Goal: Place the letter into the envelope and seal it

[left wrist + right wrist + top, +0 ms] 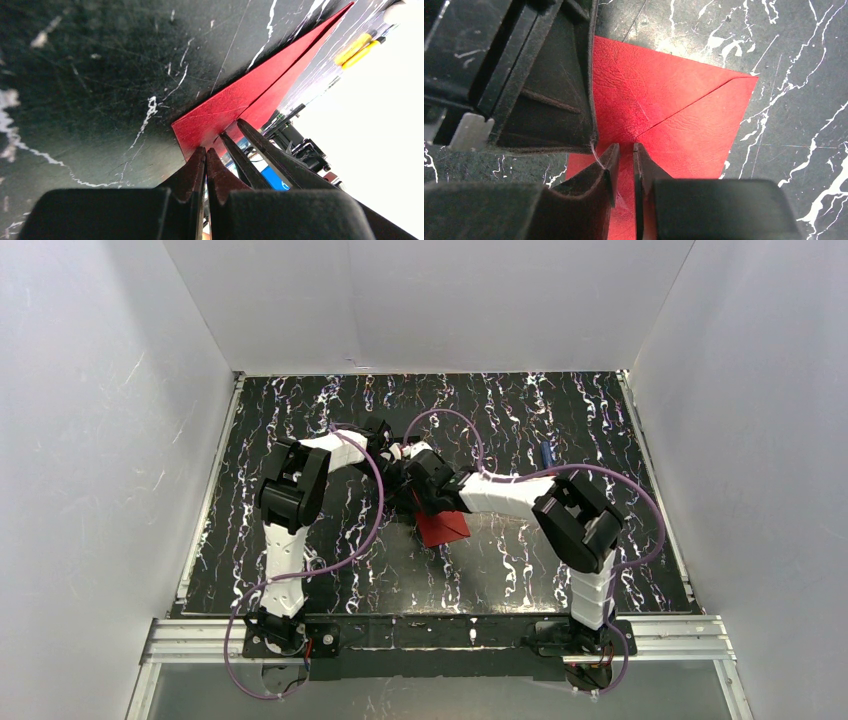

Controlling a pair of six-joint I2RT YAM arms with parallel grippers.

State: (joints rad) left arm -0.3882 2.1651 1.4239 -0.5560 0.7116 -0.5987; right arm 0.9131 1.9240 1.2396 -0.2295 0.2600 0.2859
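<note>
Lying flat, flap down, the red envelope meets left tool and right tool, the left pinched shut, the right slightly open.

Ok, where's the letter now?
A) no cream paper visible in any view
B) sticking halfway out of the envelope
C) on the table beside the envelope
A: all three views show the red envelope on the table, with no cream paper beside it or poking out.

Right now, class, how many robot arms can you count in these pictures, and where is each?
2. The left arm bends in from the left, the right arm from the right; they meet over the red envelope. None seems hidden.
</note>
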